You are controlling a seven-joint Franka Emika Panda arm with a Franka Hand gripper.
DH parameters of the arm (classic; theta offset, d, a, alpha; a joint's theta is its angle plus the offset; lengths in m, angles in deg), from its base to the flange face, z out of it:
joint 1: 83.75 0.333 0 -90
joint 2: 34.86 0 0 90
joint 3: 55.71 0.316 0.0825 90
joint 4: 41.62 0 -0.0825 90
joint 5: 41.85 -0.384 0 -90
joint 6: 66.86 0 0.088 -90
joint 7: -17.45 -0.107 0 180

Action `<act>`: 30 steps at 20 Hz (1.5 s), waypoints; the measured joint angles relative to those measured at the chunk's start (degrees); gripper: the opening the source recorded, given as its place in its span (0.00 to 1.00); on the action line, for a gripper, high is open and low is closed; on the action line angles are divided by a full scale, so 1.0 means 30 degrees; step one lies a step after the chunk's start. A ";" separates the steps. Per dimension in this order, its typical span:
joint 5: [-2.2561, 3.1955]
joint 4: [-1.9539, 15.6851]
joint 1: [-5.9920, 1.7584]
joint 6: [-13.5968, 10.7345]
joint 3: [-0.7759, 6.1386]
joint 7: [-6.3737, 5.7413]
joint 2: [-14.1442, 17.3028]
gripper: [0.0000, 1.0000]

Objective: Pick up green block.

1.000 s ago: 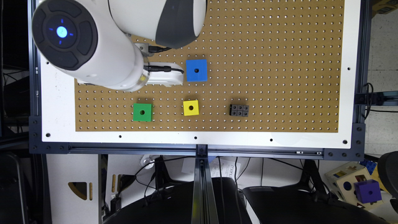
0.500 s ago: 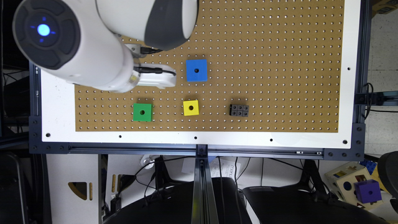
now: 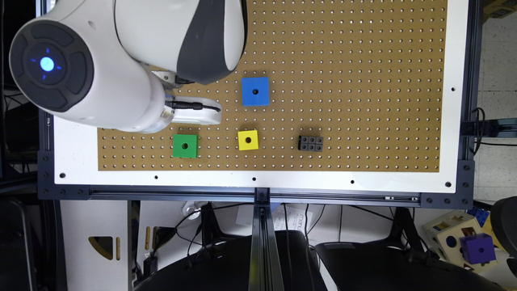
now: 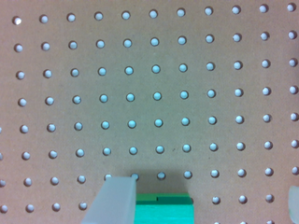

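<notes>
The green block (image 3: pixel 185 146), a bright green cube with a dark hole in its top, sits on the brown pegboard (image 3: pixel 363 81) near the front edge, toward the exterior view's left. My gripper (image 3: pixel 194 115) hangs just behind it and a little above the board, apart from the block. In the wrist view the green block (image 4: pixel 163 210) shows at the picture's edge. One pale fingertip (image 4: pixel 114 200) stands right beside it, and the other fingertip (image 4: pixel 294 205) is far off to the side. The gripper (image 4: pixel 205 189) is open and holds nothing.
A larger blue cube (image 3: pixel 255 91) lies behind and to the exterior view's right of the green one. A small yellow cube (image 3: pixel 248 140) and a dark grey brick (image 3: pixel 310 143) share the front row. The white arm (image 3: pixel 101 60) covers the board's back left.
The arm has swung toward the exterior view's left and slightly forward, carrying the gripper from beside the blue cube to just behind the green block. The blocks have not moved.
</notes>
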 joint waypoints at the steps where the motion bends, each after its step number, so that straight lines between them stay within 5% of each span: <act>1: 0.0001 0.0249 -0.0037 -0.0001 0.0001 0.0009 0.0197 1.00; 6: 0.0003 0.0857 -0.0075 0.0049 0.0004 0.0016 0.1047 1.00; 12: 0.0017 0.1155 -0.0093 0.1310 0.0004 0.0019 0.2772 1.00; 19: 0.0024 0.1751 -0.0132 0.1245 0.0004 0.0026 0.2903 1.00; 23: 0.0029 0.1982 -0.0131 0.2053 0.0005 0.0028 0.4127 1.00; 27: 0.0045 0.3362 -0.0133 0.2361 0.0002 0.0031 0.5785 1.00; 30: 0.0048 0.3679 -0.0134 0.2213 0.0001 0.0032 0.5893 1.00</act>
